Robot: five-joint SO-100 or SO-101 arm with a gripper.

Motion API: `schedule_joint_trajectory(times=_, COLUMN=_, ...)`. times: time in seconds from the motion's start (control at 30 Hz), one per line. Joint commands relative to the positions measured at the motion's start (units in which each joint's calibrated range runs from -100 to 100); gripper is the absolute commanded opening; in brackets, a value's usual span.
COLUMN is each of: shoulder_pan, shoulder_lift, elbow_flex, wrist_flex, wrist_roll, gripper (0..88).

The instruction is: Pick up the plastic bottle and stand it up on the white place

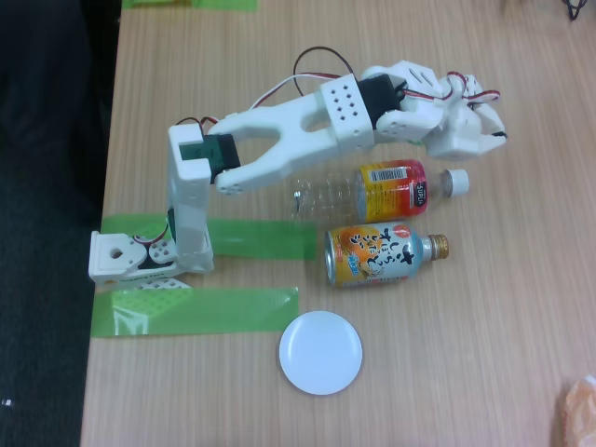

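— One gap decides the move: where does the plastic bottle [372, 191] lie from the claw [470, 130]?

— At about eight o'clock from it in the fixed view, close by. It lies flat on the tabletop [484, 335], long axis three-to-nine, white cap toward three.

— And the claw?

— Holding nothing; its fingers are shut. The white plate [320, 352] sits at six o'clock from the bottle, beyond the can [384, 253].

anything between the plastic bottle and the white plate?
Yes. In the fixed view the metal bottle-can lies on its side between the plastic bottle and the white plate, close beside the bottle, with bare table before the plate.
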Motion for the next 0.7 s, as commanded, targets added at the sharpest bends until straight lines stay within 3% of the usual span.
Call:
schedule_joint_trajectory(times=0.0, shoulder_pan=-0.4, shoulder_lift=0.6, elbow_flex=-2.2, wrist_flex=0.3, wrist_roll=0.2, gripper=1.7)
schedule_joint_trajectory(times=0.1, shoulder_pan=-0.4, shoulder_lift=2.5, elbow_flex=-2.1, wrist_flex=0.4, wrist_roll=0.2, gripper=4.6)
schedule_joint_trajectory(times=0.33, shoulder_pan=-0.3, shoulder_lift=6.4, elbow_flex=-2.8, wrist_flex=9.1, wrist_roll=0.4, gripper=24.8)
schedule_joint_trajectory(times=0.53, shoulder_pan=1.2, shoulder_lift=9.7, elbow_flex=-3.0, wrist_flex=15.5, wrist_roll=8.4, gripper=26.8)
schedule_joint_trajectory(times=0.67, shoulder_pan=1.3, shoulder_lift=11.2, elbow_flex=-3.0, wrist_flex=15.8, wrist_roll=9.7, gripper=26.8)
